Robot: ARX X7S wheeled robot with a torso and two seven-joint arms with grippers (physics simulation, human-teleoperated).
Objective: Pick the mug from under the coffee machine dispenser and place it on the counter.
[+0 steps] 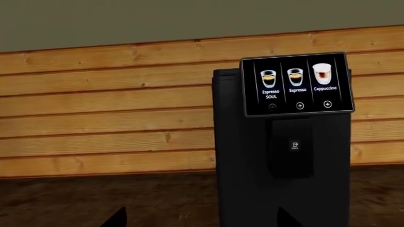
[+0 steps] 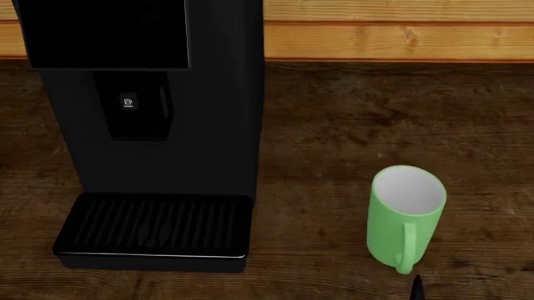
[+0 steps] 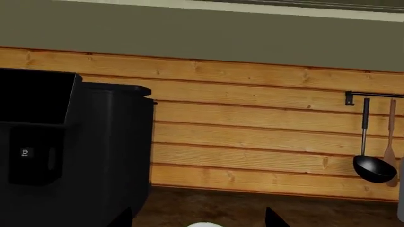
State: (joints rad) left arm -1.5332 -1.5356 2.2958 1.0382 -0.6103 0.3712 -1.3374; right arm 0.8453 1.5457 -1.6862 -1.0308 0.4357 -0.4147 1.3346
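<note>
The light-green mug stands upright on the dark wood counter, to the right of the black coffee machine, handle toward me. The dispenser hangs over the ribbed drip tray, which holds nothing. My right gripper is open; the mug's pale rim shows just below and between its tips, untouched. One right fingertip shows in the head view just in front of the mug. My left gripper is open and empty, facing the machine and its dispenser.
The machine's touch screen shows drink choices. An orange-tan plank wall runs behind the counter. A black ladle and a wooden spatula hang from a rail at the far right.
</note>
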